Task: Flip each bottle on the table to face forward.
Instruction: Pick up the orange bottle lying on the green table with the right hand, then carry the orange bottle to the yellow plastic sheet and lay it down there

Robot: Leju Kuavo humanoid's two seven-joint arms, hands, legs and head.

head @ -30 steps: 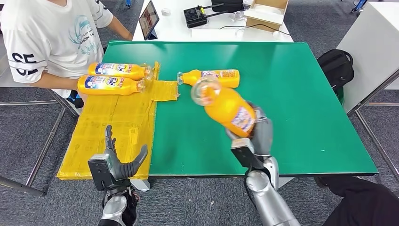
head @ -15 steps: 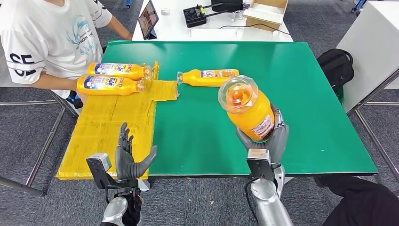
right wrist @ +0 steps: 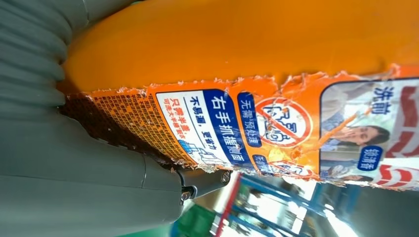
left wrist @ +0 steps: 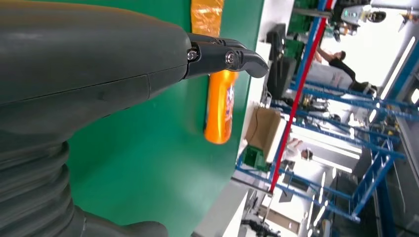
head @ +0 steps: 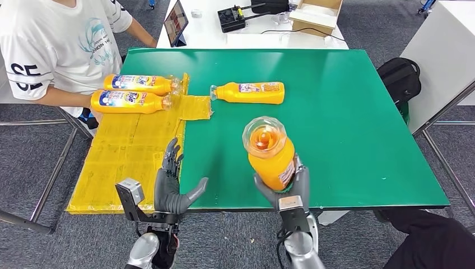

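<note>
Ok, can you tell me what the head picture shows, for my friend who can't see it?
The robot's right hand holds an orange bottle above the near edge of a green table, cap toward the camera. Its left hand is open beside it. Another bottle lies on the table, and two more lie on yellow sheeting by a person.

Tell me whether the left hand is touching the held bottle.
Apart. The head view shows green table between the open left hand and the bottle gripped by the right hand.
</note>
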